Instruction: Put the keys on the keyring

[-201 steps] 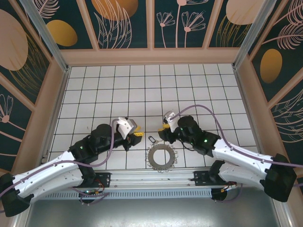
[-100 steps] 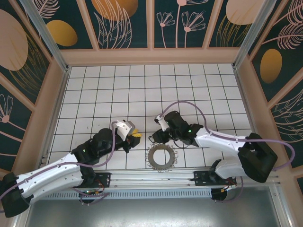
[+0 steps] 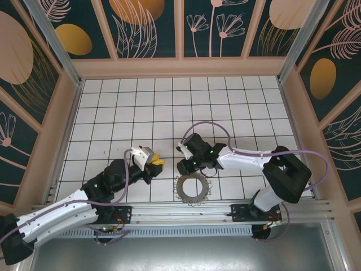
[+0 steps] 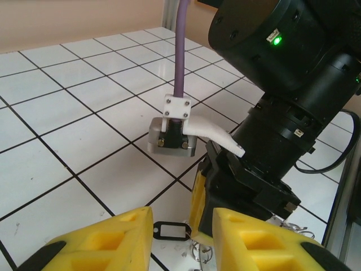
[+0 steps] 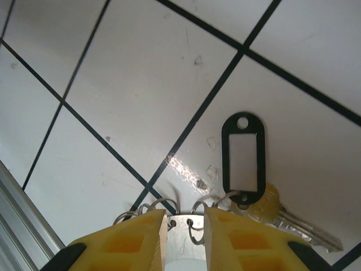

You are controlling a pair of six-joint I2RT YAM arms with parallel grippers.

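Two yellow fingers of the right gripper [image 5: 184,217] stand either side of the keyring [image 3: 179,187]. The gap between them is narrow and the ring's silver rim sits in it, but whether they have actually pinched the metal I cannot tell. Small wire loops [image 5: 163,203] fringe the rim right at the fingertips. Just beyond lie the keys [image 5: 271,206], flat on the white tiled floor [image 5: 141,68], the brass bow tucked under a black-framed tag [image 5: 242,158] whose lower end seems to meet one of the loops. The left gripper [image 4: 183,221] hangs higher just beside, jaws partly apart and holding nothing.

To my eye the step in hand is getting a firm hold on the ring so a loop can be offered to the key. It wants a grip on the flat rim, not the springy loops, and a gentle lift — the hoop looks stiff, and a jerk could drag the key along with it
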